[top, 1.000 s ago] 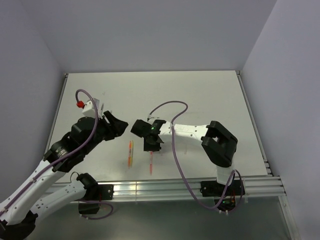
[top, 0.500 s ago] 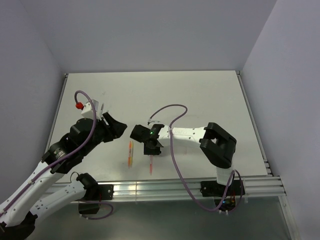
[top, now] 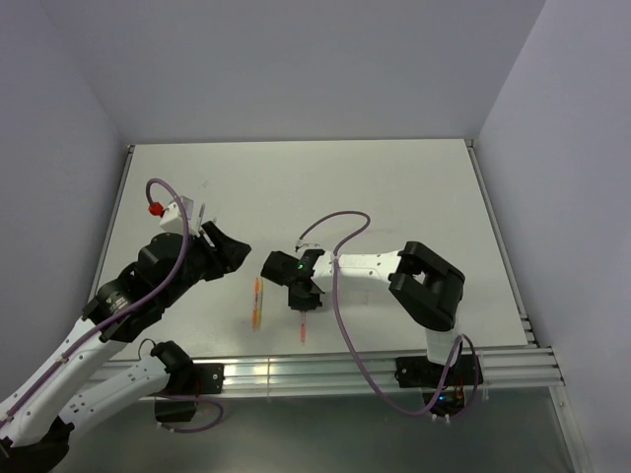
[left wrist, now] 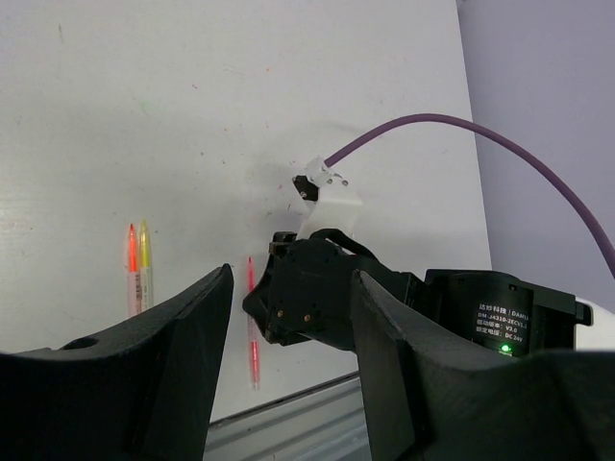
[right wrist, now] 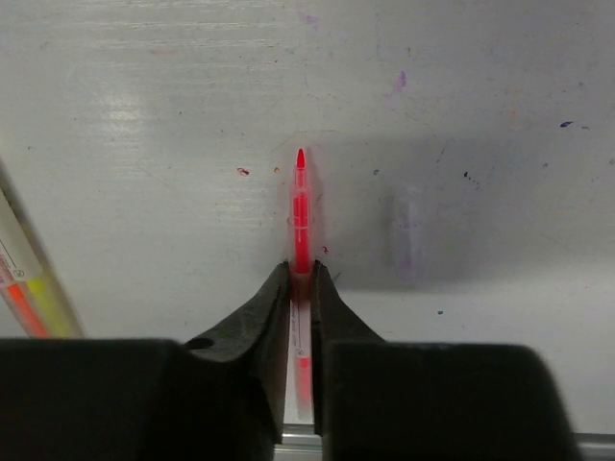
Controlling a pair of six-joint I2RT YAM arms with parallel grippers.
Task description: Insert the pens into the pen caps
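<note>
- Right tool (right wrist: 300, 274) has its two fingers nearly shut, pinching the red pen (right wrist: 300, 216) across its thin barrel, low against the table (top: 394, 197).
- Left tool (top: 232, 251) is up off the table on the left with its fingers spread wide and nothing between them.
- Two tools are in view and three pens can be counted: one red, one orange (left wrist: 132, 264) and one yellow (left wrist: 144, 259).
- From the right wrist, the red pen runs straight through the gap between the fingers. Its pointed red tip sticks out beyond the fingertips and its pale barrel runs back under the tool.
- Seen from above, the red pen's long axis runs near to far, and the stretch of it showing below the right tool (top: 301, 296) reaches toward the near edge. The rail shows at the barrel end in the right wrist view, so the tip points to the far side.
- Orange and yellow pens lie side by side and touching on the table, left of the red pen and apart from it, between the two tools. Their long axes also run near to far, with the pointed ends far.
- Just right of the red pen's tip, the right wrist view shows a faint pale shape (right wrist: 405, 235) on the table. It may be a clear cap, but it is too dim to tell.
</note>
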